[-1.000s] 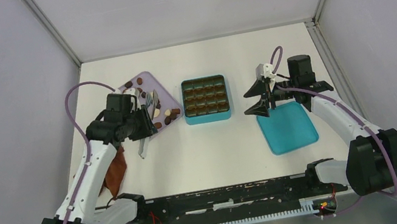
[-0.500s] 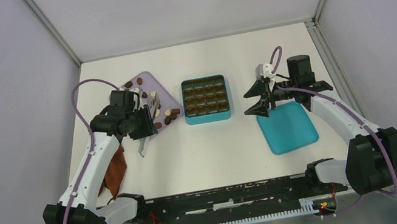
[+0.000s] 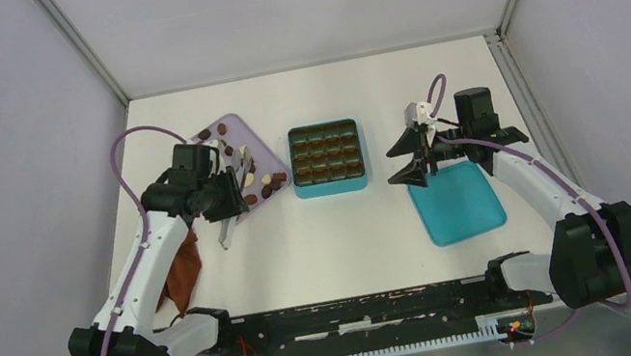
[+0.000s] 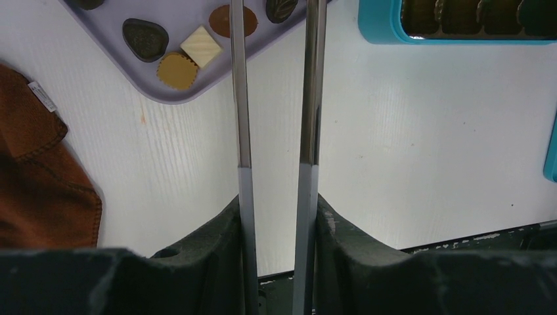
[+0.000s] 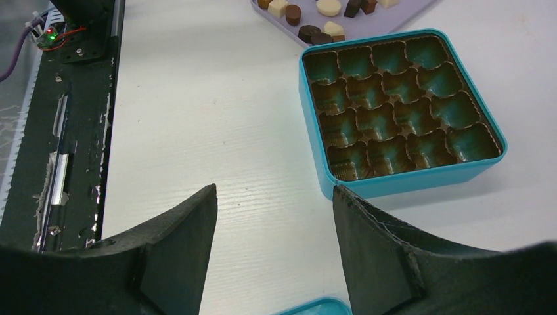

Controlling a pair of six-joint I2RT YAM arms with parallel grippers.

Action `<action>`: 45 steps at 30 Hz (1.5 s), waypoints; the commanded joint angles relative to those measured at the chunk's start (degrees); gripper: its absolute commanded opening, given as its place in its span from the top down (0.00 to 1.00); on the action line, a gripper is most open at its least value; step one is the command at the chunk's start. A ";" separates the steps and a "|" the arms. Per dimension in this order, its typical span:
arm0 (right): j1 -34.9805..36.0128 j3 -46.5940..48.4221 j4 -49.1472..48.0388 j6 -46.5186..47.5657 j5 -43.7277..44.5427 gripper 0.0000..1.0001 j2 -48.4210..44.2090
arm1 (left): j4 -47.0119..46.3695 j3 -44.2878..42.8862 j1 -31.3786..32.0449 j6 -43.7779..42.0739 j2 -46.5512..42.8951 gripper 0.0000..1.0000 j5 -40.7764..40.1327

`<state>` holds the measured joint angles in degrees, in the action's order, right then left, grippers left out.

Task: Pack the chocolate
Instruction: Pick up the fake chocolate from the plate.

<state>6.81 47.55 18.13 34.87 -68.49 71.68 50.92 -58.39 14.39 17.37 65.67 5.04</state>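
Several small chocolates (image 3: 264, 185), dark, tan and cream, lie on a lilac tray (image 3: 230, 129). They also show in the left wrist view (image 4: 176, 70) and the right wrist view (image 5: 309, 29). The teal box (image 3: 326, 157) with a grid of cells stands to the tray's right, and its cells look empty (image 5: 401, 98). My left gripper (image 3: 222, 199) is shut on metal tongs (image 4: 309, 98). The tongs' arms stand apart and reach over the tray's near corner; their tips are out of frame. My right gripper (image 3: 411, 159) (image 5: 274, 197) is open and empty, right of the box.
A teal lid (image 3: 458, 202) lies on the table under the right arm. A reddish-brown cloth (image 3: 183, 272) lies at the left, near the left arm, and shows in the left wrist view (image 4: 33, 177). The enclosure walls stand close on both sides.
My left gripper has barely moved with the tongs. The right arm has barely moved.
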 commanded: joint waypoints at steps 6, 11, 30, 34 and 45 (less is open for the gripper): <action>0.79 2.33 0.10 1.42 0.22 0.30 -0.35 | -1.13 -2.10 -1.28 -4.11 1.14 0.59 0.93; 0.90 2.33 0.06 1.42 0.22 0.30 0.28 | -1.73 -1.56 -1.67 -4.73 3.06 0.59 -0.48; 3.82 4.28 4.28 4.85 1.03 0.30 1.54 | 0.61 -11.88 -2.88 -7.81 17.54 0.58 -1.03; 3.88 4.61 5.11 5.46 1.01 0.29 1.28 | 1.32 -12.06 -2.88 -7.94 18.44 0.58 -0.19; 4.20 4.83 5.48 6.00 0.90 0.29 1.08 | 0.31 -9.30 -2.98 -7.93 19.03 0.57 0.95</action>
<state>10.55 49.82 23.33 39.42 -67.18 73.10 52.18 -67.64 11.70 12.14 84.07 4.73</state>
